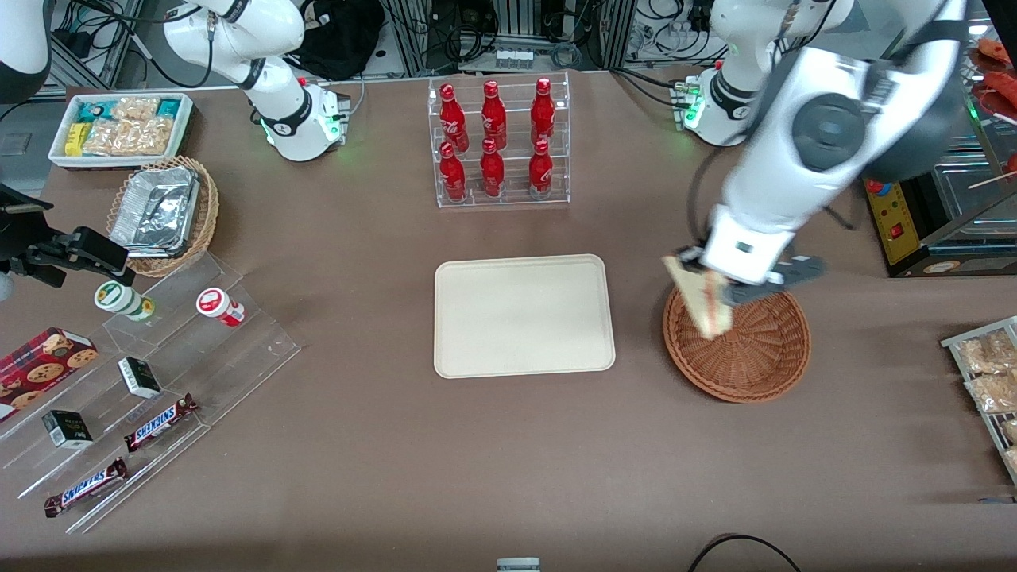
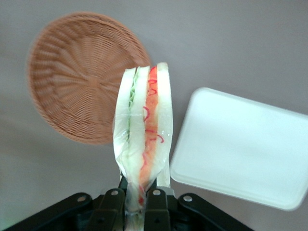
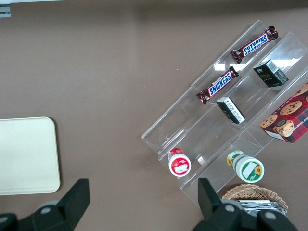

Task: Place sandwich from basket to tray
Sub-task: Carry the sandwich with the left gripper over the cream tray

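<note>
My left gripper [image 1: 719,295] [image 2: 136,202] is shut on the sandwich [image 1: 701,302] [image 2: 143,132], a plastic-wrapped white bread wedge with green and red filling on its cut edge. It holds the wedge in the air above the rim of the reddish-brown wicker basket [image 1: 747,349] [image 2: 79,77], on the side toward the tray. The basket holds nothing else. The cream tray [image 1: 523,314] [image 2: 243,147] [image 3: 26,156] lies flat and bare beside the basket, toward the parked arm's end.
A clear rack of red bottles [image 1: 496,143] stands farther from the front camera than the tray. Acrylic steps with snack bars and cups [image 1: 135,373] lie toward the parked arm's end. A snack rack [image 1: 989,381] and a dark case [image 1: 929,222] flank the basket.
</note>
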Tool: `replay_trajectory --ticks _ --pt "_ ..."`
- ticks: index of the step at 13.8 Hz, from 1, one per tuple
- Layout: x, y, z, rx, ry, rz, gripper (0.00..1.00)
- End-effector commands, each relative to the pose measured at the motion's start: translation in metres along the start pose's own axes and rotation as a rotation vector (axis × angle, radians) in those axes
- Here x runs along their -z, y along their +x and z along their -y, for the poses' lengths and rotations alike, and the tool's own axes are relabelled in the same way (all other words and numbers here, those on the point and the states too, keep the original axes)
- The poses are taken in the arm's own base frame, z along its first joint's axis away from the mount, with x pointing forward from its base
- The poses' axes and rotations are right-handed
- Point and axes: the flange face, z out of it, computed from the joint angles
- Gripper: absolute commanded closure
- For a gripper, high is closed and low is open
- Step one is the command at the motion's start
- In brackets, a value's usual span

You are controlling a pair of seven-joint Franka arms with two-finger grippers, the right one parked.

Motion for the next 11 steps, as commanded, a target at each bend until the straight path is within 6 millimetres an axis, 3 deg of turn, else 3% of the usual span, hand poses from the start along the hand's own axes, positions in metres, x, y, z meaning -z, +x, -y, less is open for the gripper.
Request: replay_trajectory --ticks 1,4,5,9,11 --pt "-0.024 -0.028 -0.071 -0.066 0.015 0.026 0.91" --pt "-0.063 -0.044 -0.135 -0.075 -0.02 0.019 0.91" --pt "-0.08 -0.058 -0.156 -0.107 -0.023 0.022 0.9" --pt "-0.158 -0.085 -0.205 -0.178 -0.008 -0.017 0.88" --pt "-0.198 -0.089 -0.218 -0.188 -0.002 -0.034 0.88"
